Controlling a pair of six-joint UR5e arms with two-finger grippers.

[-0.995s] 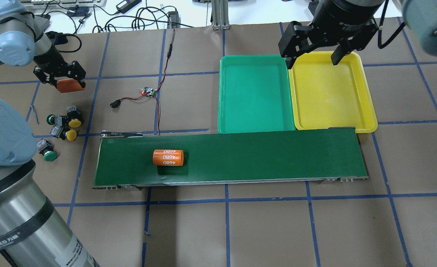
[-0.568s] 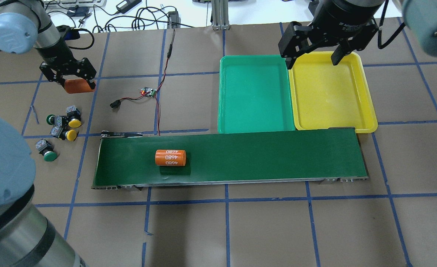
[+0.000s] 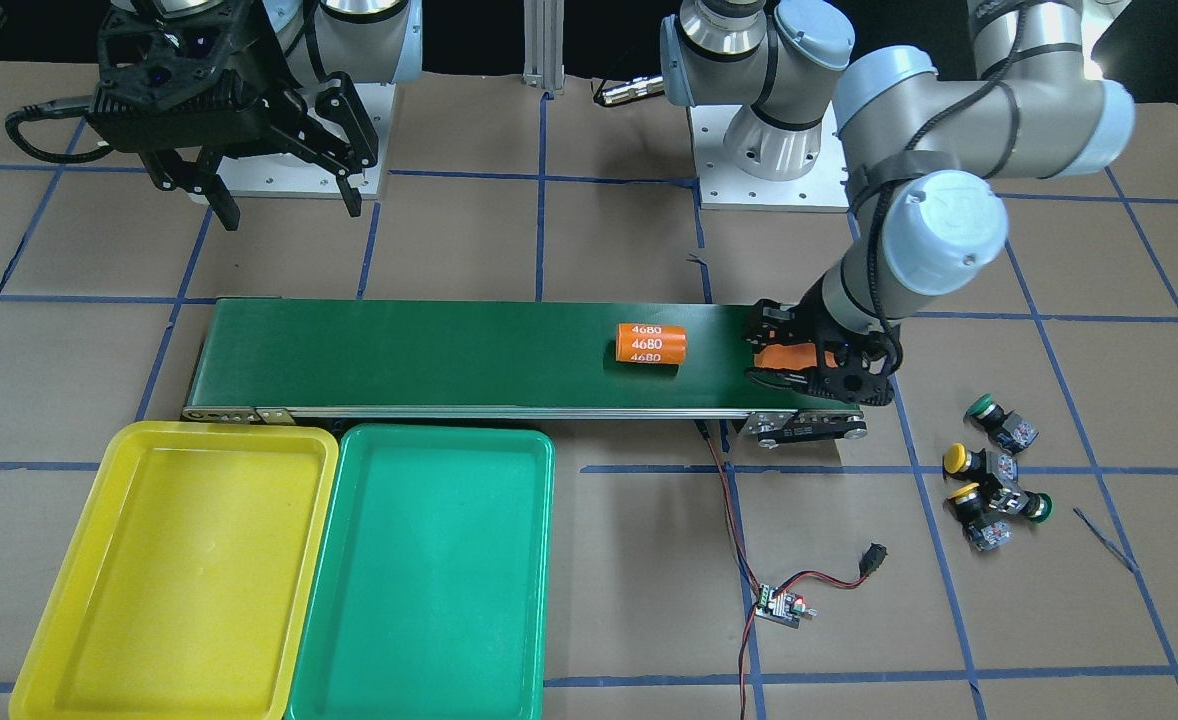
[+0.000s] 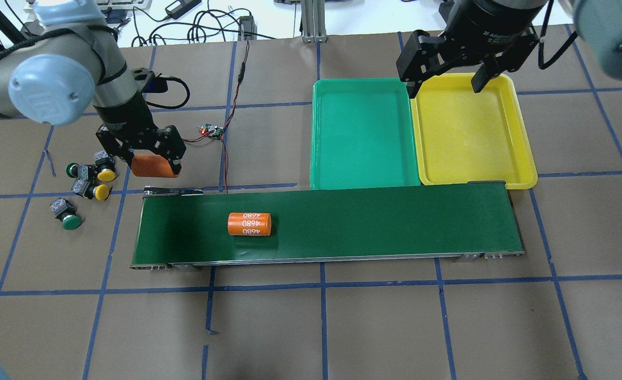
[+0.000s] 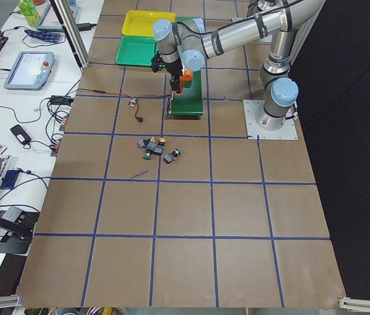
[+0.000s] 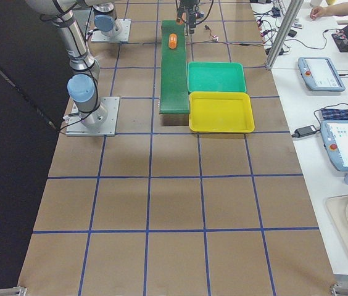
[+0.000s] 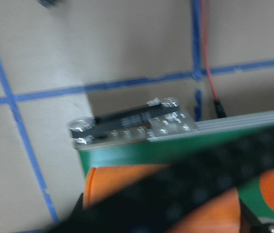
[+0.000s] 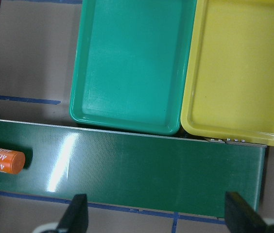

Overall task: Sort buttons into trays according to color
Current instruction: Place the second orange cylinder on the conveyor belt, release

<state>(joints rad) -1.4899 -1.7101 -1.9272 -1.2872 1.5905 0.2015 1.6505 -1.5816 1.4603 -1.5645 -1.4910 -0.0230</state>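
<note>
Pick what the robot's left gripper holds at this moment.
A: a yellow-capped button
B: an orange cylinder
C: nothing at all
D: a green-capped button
B: the left gripper is shut on an orange cylinder near the end of the conveyor belt, while all four buttons lie loose on the table.

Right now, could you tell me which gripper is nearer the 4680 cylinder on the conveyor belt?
Left. The left gripper, shut on another orange cylinder, hovers at the conveyor belt's end near the 4680 cylinder; the right gripper hangs open high up, toward the yellow tray.
</note>
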